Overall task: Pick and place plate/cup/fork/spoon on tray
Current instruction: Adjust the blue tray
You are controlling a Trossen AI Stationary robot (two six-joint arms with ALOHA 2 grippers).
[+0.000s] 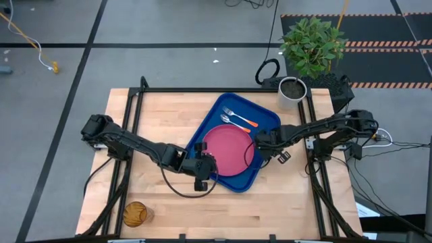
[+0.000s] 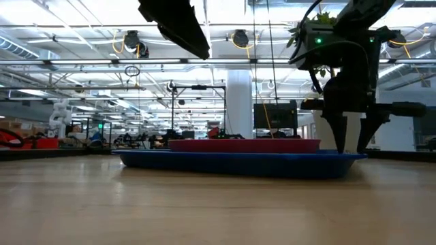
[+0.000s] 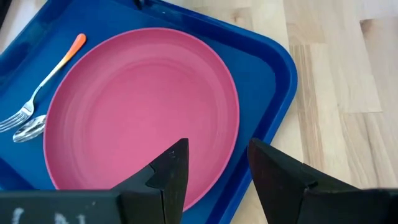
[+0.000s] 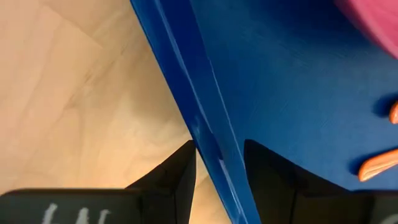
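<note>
The cup [image 1: 134, 214], ribbed amber and translucent, stands alone at the near left corner of the surface; it looks light and slippery, so I would grip it across the ribs. The left pincer [image 1: 204, 167], open and empty, hovers over the plate [image 1: 228, 149] on the tray [image 1: 264, 119]. The right pincer [image 4: 219, 163] is open astride the tray's rim.

plate [image 1: 228, 148], fork [image 1: 237, 116], spoon [image 1: 233, 122] on tray [image 1: 264, 121]

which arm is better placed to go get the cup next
Left, probably. The cup stands off the tray at the table's near-left corner; the left gripper hovers open over the plate, while the right gripper straddles the tray's right rim.
</note>
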